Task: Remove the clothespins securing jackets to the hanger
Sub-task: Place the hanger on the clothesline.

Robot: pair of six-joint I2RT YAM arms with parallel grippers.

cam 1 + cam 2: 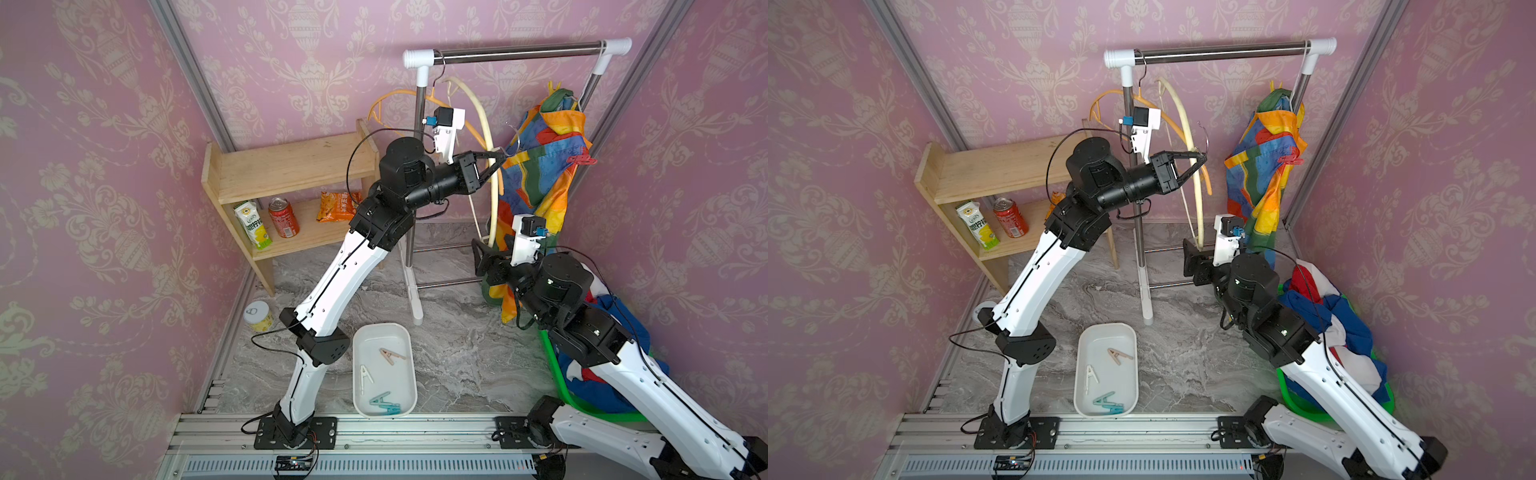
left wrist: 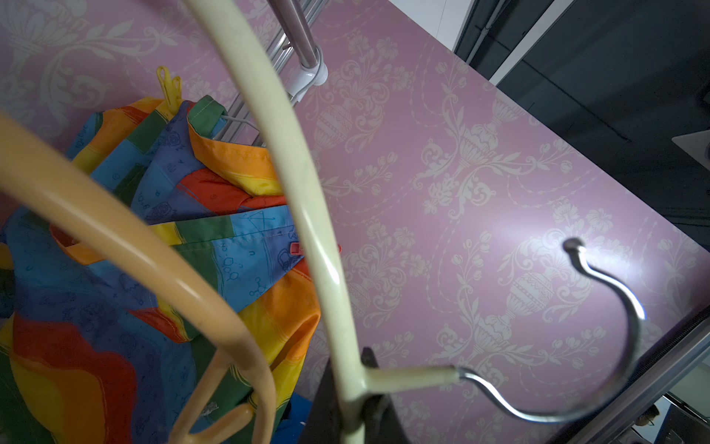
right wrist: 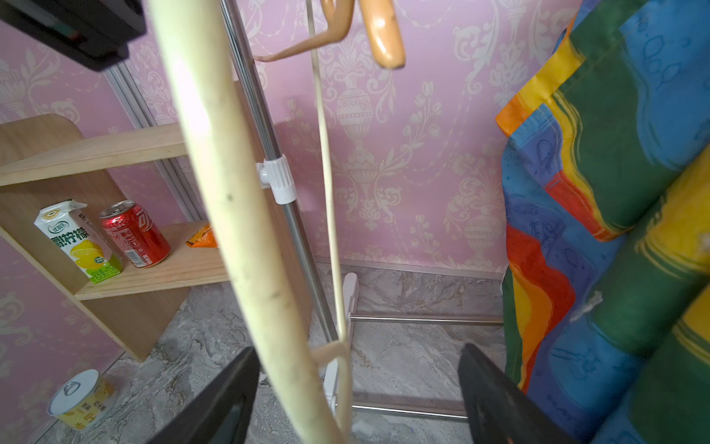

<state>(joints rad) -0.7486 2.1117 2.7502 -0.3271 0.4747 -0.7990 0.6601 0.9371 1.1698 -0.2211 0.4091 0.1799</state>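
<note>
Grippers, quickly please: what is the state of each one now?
Left gripper: closed, holding the cream hanger near its hook.
Right gripper: open, jaws on either side of the same hanger's lower end.

The white-and-green carton (image 3: 78, 240) on the wooden shelf (image 3: 161, 276) bears large green characters ending in 柠檬. The red can (image 3: 134, 234) beside it shows white lettering and a barcode, the orange snack bag (image 1: 337, 206) Chinese characters, none of it legible
</note>
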